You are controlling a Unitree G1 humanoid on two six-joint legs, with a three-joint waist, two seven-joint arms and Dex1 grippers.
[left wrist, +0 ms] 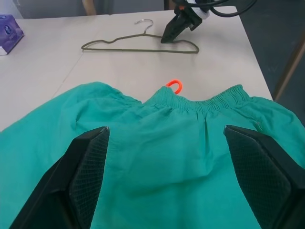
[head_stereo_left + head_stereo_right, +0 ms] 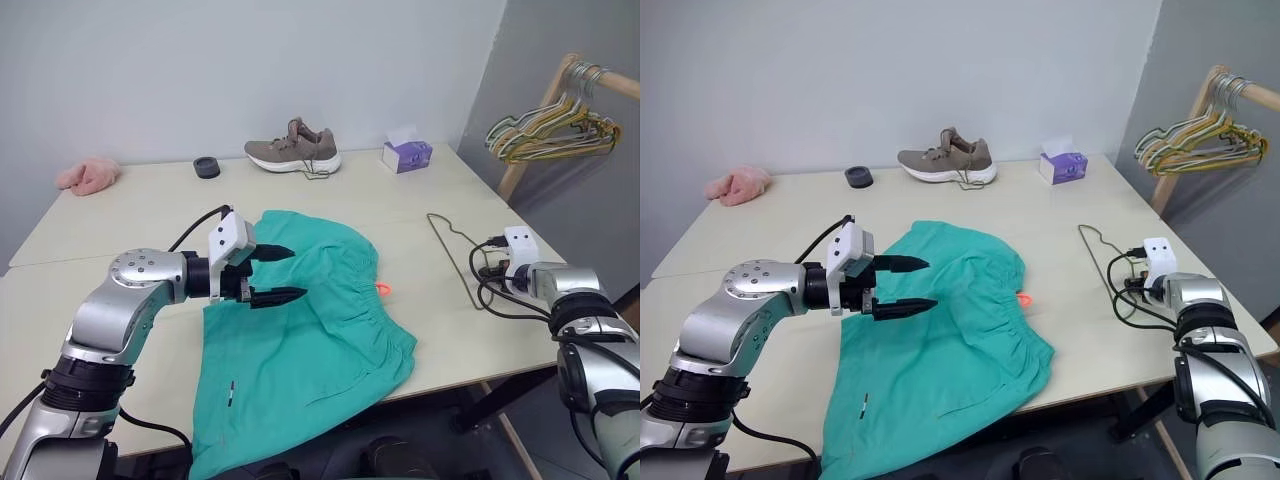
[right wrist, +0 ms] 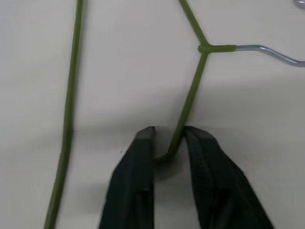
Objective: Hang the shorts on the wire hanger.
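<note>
Shorts (image 2: pixel 300 340) lie under the spread left pincer (image 2: pixel 283 273), right pincer (image 3: pixel 170 143) closing around the wire hanger (image 3: pixel 190 95) on the tabletop (image 2: pixel 150 210).

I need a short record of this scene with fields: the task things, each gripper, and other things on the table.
shorts: spread flat on the table, hem over the near edge
wire hanger: flat on the table, right of the shorts
left gripper: open, above the shorts
right gripper: fingers closing around the hanger's shoulder
other: shoe, tissue box, pink cloth

Left hand (image 2: pixel 279 272) open, right hand (image 3: pixel 169 134) closing
</note>
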